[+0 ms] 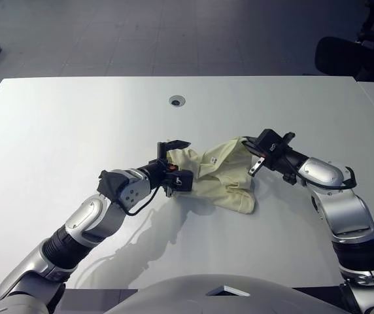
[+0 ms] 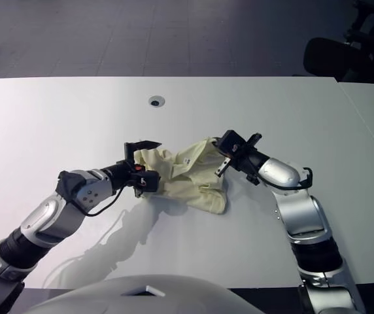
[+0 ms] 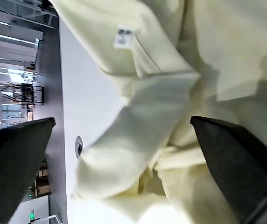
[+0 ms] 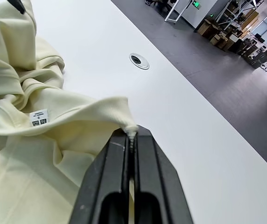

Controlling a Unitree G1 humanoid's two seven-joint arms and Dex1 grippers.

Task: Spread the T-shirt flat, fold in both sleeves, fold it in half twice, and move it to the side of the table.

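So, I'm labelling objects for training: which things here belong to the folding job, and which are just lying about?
Job: T-shirt, left gripper, right gripper, table.
Lying about: cable grommet, black chair.

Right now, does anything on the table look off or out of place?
Only the T-shirt: it lies bunched and twisted, not flat. The right gripper pinches one edge; the left gripper is open at the other side.
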